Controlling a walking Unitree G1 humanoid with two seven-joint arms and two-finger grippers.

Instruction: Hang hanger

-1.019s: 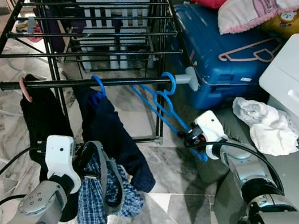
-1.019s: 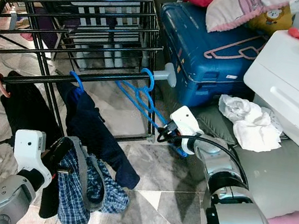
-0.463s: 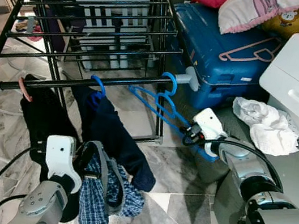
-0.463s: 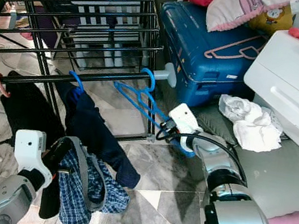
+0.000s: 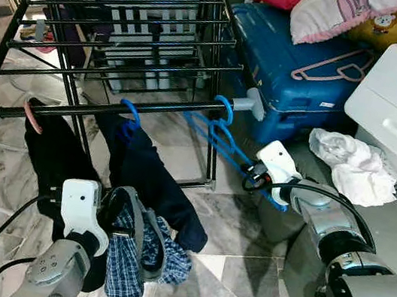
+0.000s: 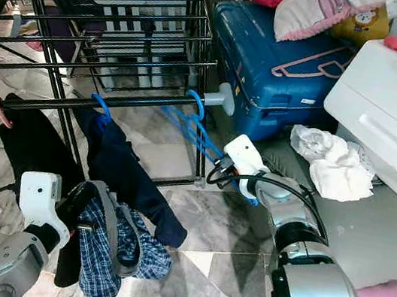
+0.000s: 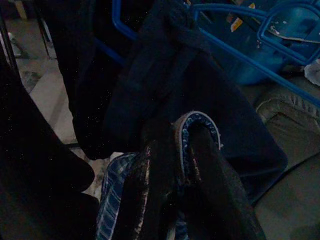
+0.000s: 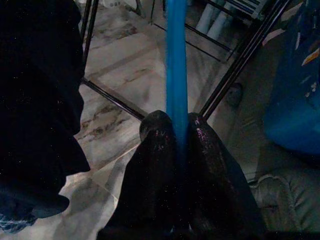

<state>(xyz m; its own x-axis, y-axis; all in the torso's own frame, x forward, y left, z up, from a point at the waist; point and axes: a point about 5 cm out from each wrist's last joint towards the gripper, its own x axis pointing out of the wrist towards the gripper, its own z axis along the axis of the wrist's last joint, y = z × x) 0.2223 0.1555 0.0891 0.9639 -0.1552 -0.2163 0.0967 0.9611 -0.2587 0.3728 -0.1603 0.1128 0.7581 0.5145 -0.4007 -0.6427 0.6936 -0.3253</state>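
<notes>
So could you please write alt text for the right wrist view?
The right gripper is shut on a blue hanger, whose bar runs straight away from the camera. Dark clothing hangs beside it over a marble floor.

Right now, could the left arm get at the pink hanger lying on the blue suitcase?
Probably not. The left gripper is low on the robot's left, its jaws shut on checked cloth. The pink hanger lies on the suitcase far right, beyond the rack and the right gripper.

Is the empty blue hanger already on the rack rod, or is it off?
On: the blue hanger has its hook over the rod, while the right gripper is shut on its lower bar.
</notes>
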